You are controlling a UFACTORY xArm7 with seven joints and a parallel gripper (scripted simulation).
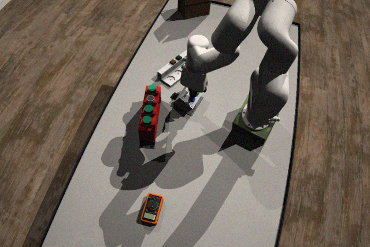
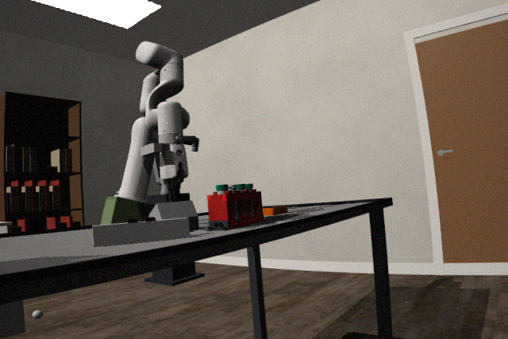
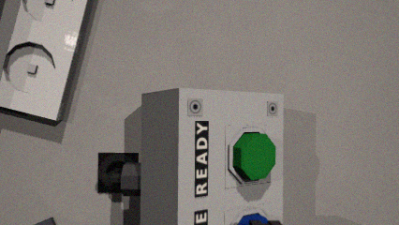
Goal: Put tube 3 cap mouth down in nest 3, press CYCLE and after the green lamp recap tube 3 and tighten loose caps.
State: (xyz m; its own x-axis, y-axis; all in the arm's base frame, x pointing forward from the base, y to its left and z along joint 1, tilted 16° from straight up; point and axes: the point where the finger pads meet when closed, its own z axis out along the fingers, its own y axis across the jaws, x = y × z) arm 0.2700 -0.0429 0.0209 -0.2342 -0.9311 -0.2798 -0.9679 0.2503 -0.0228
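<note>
Shut, empty fingers — on the blue CYCLE key [image 3: 250,219].

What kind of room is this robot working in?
Probably a small lab or workshop: a red rack of green-capped tubes and an orange handheld multimeter sit on the long grey bench, beside a dark bookshelf and brown door.

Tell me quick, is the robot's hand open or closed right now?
Hand: closed, holding nothing, down over the blue key.

Place: you're at a lab bench in an office-like room.
Evidence: tube rack [image 1: 148,124], multimeter [image 1: 151,208], bookshelf [image 2: 75,155], door [image 2: 463,142].
</note>
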